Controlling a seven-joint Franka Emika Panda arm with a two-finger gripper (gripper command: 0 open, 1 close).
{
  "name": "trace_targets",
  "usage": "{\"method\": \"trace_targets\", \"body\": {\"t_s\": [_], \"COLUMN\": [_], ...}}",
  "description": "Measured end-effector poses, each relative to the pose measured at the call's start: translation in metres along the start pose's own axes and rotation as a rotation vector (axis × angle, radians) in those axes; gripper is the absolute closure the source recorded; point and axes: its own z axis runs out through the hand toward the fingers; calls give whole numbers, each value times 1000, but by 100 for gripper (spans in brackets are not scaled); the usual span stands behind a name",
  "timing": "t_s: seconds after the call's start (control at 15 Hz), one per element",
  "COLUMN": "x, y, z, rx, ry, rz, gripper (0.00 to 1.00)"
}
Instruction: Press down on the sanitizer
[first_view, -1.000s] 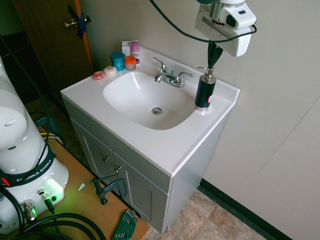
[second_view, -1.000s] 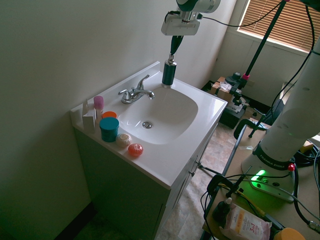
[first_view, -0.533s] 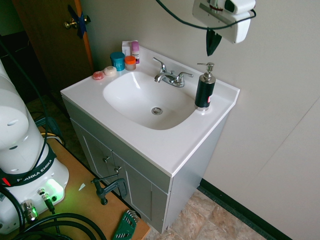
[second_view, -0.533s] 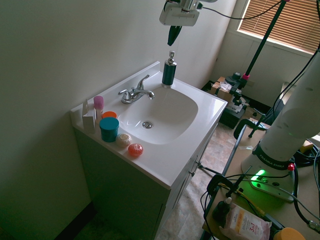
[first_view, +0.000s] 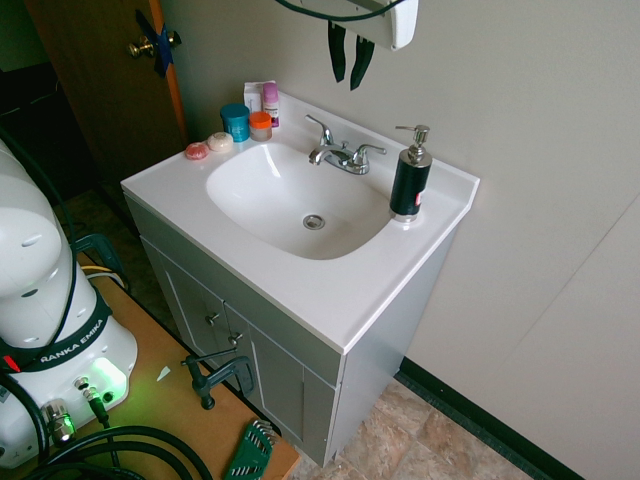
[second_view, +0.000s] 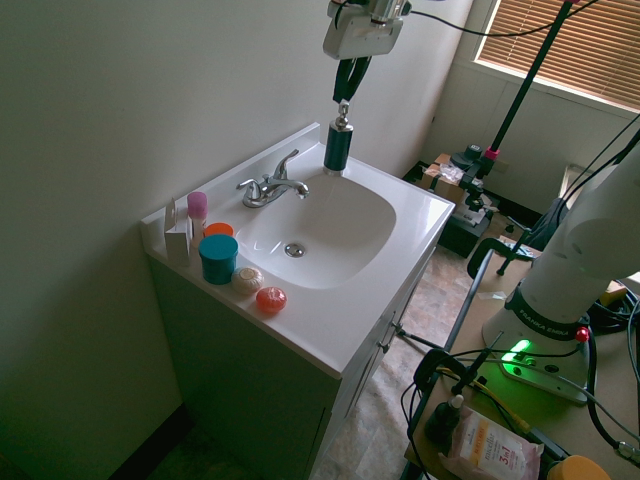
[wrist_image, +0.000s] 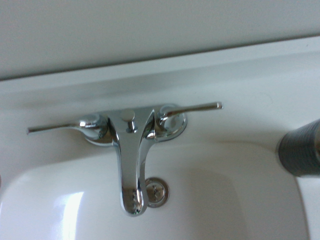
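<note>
The sanitizer (first_view: 410, 182), a black pump bottle with a silver head, stands upright on the vanity's back right corner, beside the wall; in the second exterior view the sanitizer (second_view: 337, 148) shows from the other side. My gripper (first_view: 349, 83) hangs high in the air, clear of the pump and off to the faucet side of it. Its two dark fingers (first_view: 337, 50) point down, slightly parted, with nothing between them. In the second exterior view the gripper (second_view: 344, 95) lines up just above the pump head. A dark cylinder (wrist_image: 300, 150) at the edge of the wrist view is the bottle.
A chrome faucet (first_view: 340, 155) sits behind the white basin (first_view: 250, 215) and fills the wrist view as the faucet (wrist_image: 132, 160). Teal and orange jars (first_view: 236, 122), a pink-capped bottle and two round soaps (first_view: 208, 146) crowd the counter's far corner. The wall runs close behind.
The gripper has lifted off the sanitizer's pump head, risen, and shifted sideways toward the faucet. Its fingers, shut before, now stand slightly apart. The bottle has not moved.
</note>
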Motion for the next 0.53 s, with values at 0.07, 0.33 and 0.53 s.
{"method": "trace_targets", "body": {"t_s": [0.07,0.33,0.53], "x": [-4,-23,-30], "y": [2,6,5], "z": [10,49,79], "rx": [-9,-47,-83], "ry": [-5,-17,-31], "rz": [-5,-37,-57], "gripper": [0,0,0]}}
